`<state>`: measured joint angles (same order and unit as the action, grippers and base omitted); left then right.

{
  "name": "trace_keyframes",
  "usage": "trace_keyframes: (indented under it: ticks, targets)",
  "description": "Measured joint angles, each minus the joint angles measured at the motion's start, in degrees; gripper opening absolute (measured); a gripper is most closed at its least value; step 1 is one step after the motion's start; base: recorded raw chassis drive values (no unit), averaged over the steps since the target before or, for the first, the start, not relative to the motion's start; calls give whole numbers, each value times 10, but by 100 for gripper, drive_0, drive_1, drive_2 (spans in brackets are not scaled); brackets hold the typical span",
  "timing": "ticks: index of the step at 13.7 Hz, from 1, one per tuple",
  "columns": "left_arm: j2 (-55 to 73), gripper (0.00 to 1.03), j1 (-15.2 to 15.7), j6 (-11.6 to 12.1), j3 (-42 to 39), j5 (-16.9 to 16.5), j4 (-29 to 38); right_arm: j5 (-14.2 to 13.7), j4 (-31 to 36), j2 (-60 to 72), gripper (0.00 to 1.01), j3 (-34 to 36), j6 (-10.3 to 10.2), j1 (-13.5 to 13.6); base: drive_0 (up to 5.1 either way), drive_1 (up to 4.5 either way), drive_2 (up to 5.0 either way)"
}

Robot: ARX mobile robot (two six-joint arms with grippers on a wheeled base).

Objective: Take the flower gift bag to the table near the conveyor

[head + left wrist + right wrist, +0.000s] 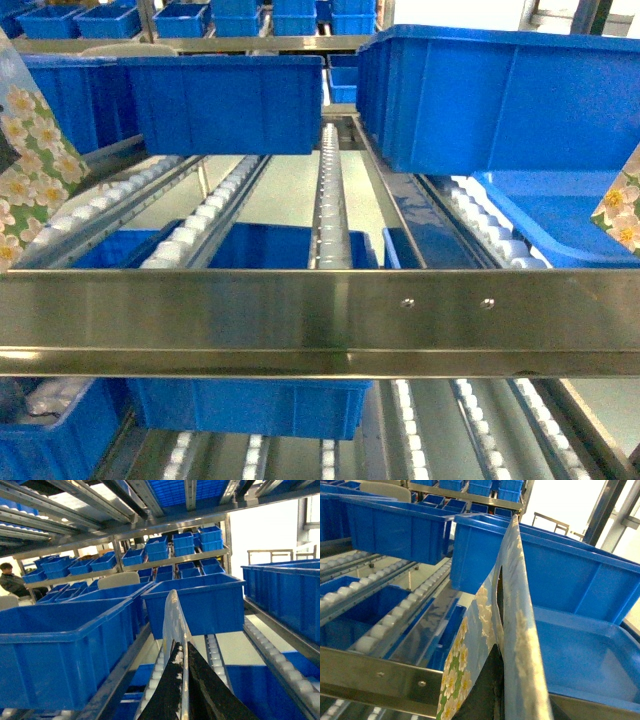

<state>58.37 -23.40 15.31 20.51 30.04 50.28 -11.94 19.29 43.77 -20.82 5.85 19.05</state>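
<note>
Left wrist view: two black finger pieces (200,690) at the bottom edge, matte, tapering upward, surfaces scuffed with pale specks. Right wrist view: a dark finger (487,690) in shadow, detail unclear. Head view: no robot parts visible.

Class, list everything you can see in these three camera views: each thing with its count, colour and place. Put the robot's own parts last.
conveyor: one, shiny steel with white rollers, fills the head view.
bins: many, blue, on the rollers and on shelves behind.
tray: one, glossy blue, low on the right of the rack.
gift bags: two, white flowers on blue-green, one at the left edge and one at the right edge of the head view.
person: one, dark clothing, far left background.
chair back: one, cream, among the far bins.
left hand: dark, closed on a bag edge.
right hand: mostly hidden behind its bag.
</note>
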Motion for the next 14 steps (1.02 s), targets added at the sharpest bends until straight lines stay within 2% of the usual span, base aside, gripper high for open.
trace_keyframes:
  ticks: [14]
  targets:
    - [0,2,0,0,0,0,0,0,2,0,2,0,0,0,-467,75,384]
